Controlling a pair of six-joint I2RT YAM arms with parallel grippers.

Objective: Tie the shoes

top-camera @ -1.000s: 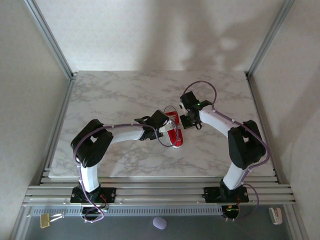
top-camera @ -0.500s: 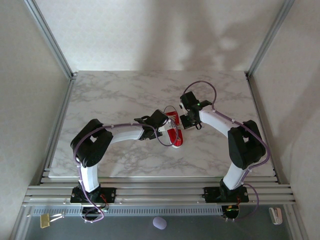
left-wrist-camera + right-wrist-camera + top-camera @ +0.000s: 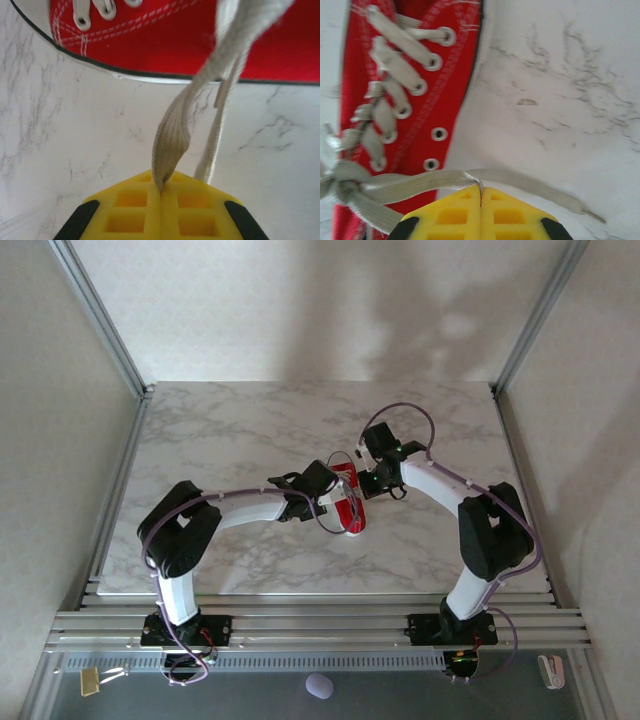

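Small red canvas sneaker (image 3: 348, 502), white sole, mid marble worktop (image 3: 230, 430) between the arms. Left hand (image 3: 161, 187) clamped on one white bow loop (image 3: 172, 130), right hand (image 3: 481, 192) on the other bow loop (image 3: 420, 182). First knot (image 3: 340, 175) looks cinched; bow already made

Bare table (image 3: 230, 430) runs along the far edge, both far corners and the left and right edges, open for passage. The middle is crowded: the red sneaker (image 3: 350, 508) lies with the left claw (image 3: 328, 498) close beside it toward the left edge, pinching a bow loop (image 3: 170, 135). The right claw (image 3: 372, 480) sits toward the right edge, pinching the other bow loop (image 3: 420, 184). Both stretched strands cross the gaps
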